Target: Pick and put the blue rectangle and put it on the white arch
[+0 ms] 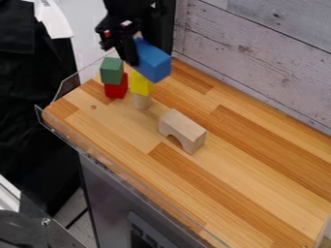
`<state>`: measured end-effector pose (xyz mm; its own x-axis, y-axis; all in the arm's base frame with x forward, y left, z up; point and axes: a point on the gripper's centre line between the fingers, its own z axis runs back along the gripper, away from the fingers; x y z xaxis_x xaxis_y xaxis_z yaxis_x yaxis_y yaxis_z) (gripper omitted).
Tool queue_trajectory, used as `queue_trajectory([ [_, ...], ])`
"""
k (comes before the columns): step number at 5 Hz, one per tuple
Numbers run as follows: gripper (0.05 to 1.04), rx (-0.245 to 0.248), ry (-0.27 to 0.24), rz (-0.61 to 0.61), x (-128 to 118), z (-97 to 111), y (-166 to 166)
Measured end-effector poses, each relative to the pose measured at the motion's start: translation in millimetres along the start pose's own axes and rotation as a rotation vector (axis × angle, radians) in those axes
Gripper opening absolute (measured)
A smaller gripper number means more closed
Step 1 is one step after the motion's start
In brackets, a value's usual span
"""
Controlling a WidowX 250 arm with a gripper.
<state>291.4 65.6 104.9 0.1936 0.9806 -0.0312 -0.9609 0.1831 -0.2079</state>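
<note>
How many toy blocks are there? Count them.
6: blue rectangular block in the gripper; green cube on red cube; yellow block on pale wooden cylinder; pale wooden arch nearer. Others may be hidden.

Black robot arm (pixel 132 7) is cut off by top edge. Left end of blue rectangular block (pixel 154 63) is partly covered by black pincer (pixel 146 54); top of yellow block (pixel 140 85) is hidden behind blue one. Wooden counter (pixel 249 167) is cropped at right and bottom.

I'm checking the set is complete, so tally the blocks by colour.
Blue block: 1
Green block: 1
Red block: 1
Yellow block: 1
Plain wood: 2, the arch and the piece under yellow
Total: 6
</note>
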Motion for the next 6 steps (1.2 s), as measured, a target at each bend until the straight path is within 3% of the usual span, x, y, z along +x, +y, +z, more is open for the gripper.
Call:
queue_trajectory([
  [1, 0.561, 0.027, 0.026, -0.035, -26, -8, 2],
  [2, 0.561, 0.016, 0.066, -0.044, -39, -16, -4],
  [3, 0.561, 0.011, 0.092, -0.055, -48, -27, -9],
  [5, 0.561, 0.086, 0.121, -0.080, -60, -52, -5],
  [6, 0.561, 0.089, 0.122, -0.077, -60, -54, -5],
])
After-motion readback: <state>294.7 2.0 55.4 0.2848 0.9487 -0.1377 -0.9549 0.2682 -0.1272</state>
